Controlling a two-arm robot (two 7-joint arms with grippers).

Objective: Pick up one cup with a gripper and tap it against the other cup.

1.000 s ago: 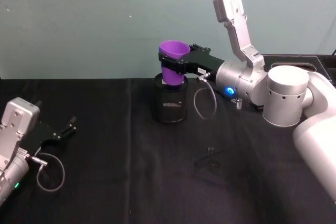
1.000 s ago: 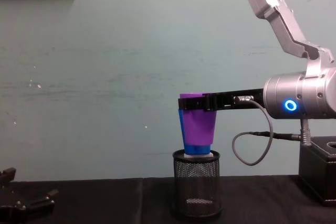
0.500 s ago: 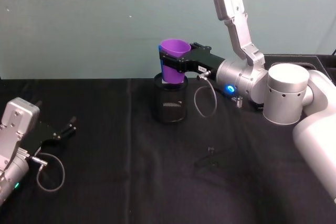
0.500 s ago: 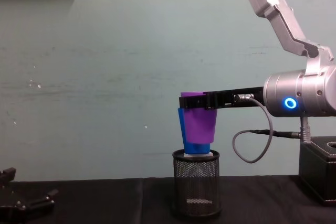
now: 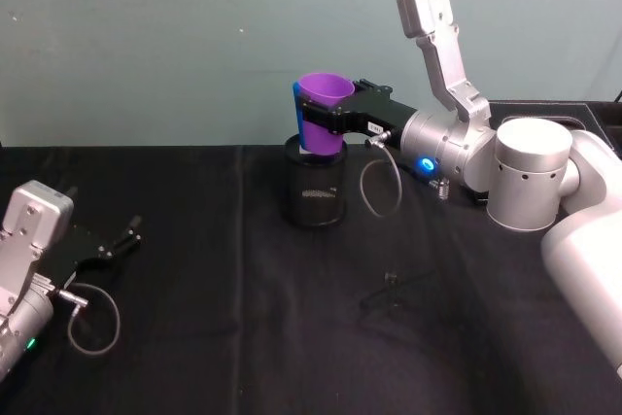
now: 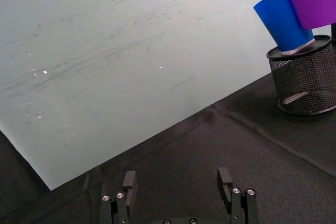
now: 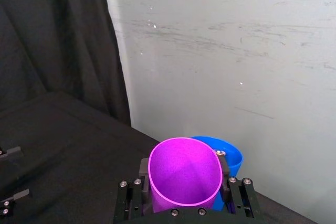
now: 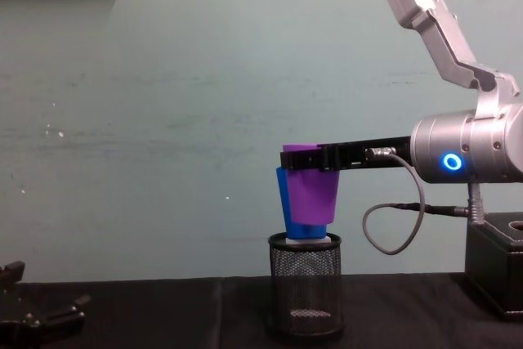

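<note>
My right gripper (image 5: 322,123) is shut on the purple cup (image 5: 327,94) just below its rim and holds it upright over the black mesh pen holder (image 5: 313,191). The blue cup (image 8: 283,194) stands on top of that holder, right behind the purple cup (image 8: 314,198), and their sides appear to touch. In the right wrist view the purple cup (image 7: 184,171) sits between the fingers, with the blue cup (image 7: 232,157) against its far side. My left gripper (image 5: 126,236) is open above the table at the near left.
A black cloth covers the table (image 5: 243,337), and a pale wall stands close behind the mesh holder (image 8: 305,284). A black box (image 8: 498,271) sits at the right edge. A grey cable (image 5: 377,191) loops under the right wrist.
The right gripper has edged the purple cup slightly to the right, so a little more of the blue cup shows beside it. The left arm has not moved.
</note>
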